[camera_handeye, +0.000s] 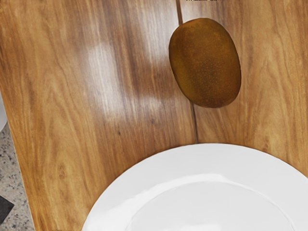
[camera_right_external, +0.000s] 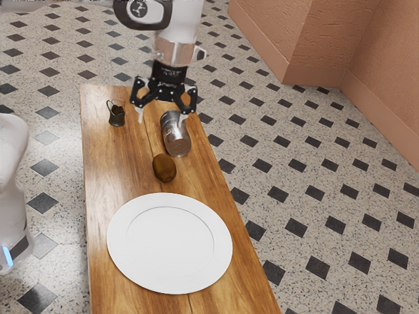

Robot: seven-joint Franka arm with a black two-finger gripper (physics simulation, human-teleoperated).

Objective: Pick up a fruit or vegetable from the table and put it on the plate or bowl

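Exterior view: long wooden worktop (camera_right_external: 118, 170) carries round white plate (camera_right_external: 169, 243), grey metal can (camera_right_external: 174, 133) on its side, and brown oval kiwi (camera_right_external: 164, 167) lying between them, near the can. Empty jaws stand wide above the can. Risk: a misaligned descent could strike the can, knocking the kiwi away.

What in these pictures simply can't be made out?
- Exterior view: the silver can, far end partly hidden behind the gripper.
- Exterior view: the small dark jug, too small to see inside.
- Wrist view: the plate, cut off by the picture's edge.
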